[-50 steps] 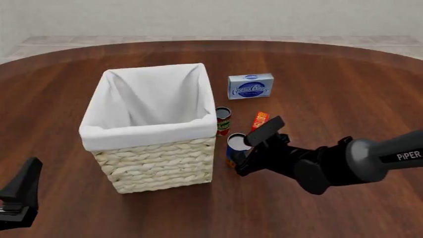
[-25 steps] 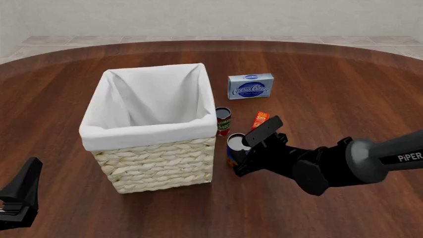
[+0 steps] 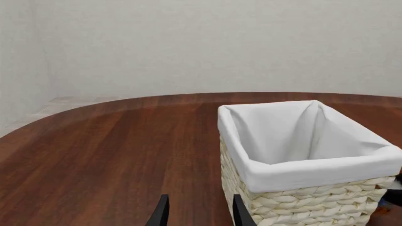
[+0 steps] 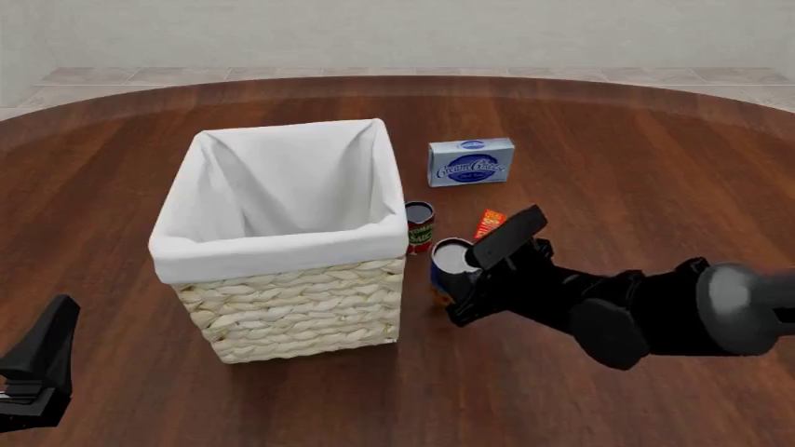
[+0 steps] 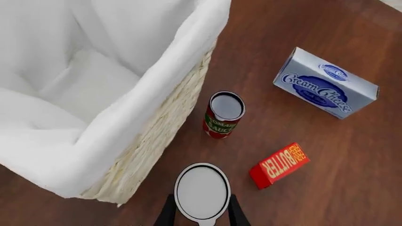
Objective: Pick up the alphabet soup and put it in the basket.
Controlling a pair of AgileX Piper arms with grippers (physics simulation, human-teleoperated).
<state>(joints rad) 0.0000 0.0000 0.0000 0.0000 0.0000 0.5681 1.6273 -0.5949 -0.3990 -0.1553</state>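
Alphabet soup (image 5: 202, 191): upright on table (image 4: 646, 168), just beside basket (image 4: 292, 312), near red-and-green can (image 5: 221, 116). Judged rigid, smooth-walled, moderately heavy; curved metal likely slippery. Grasp across mid-height of label, clear of top rim. Right gripper (image 5: 200, 213): fingers pinching can from both sides. Left gripper (image 3: 197, 212): fingers spread, holding nothing, well apart from can. Butter packet (image 5: 278, 165) and cream cheese box (image 5: 325, 83) further out.

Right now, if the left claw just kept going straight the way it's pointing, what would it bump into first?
Probably the basket. In the left wrist view the left claw points across the table, with the basket's near corner just beside its line. Depth is unclear, so it might only graze the wicker or slip past.
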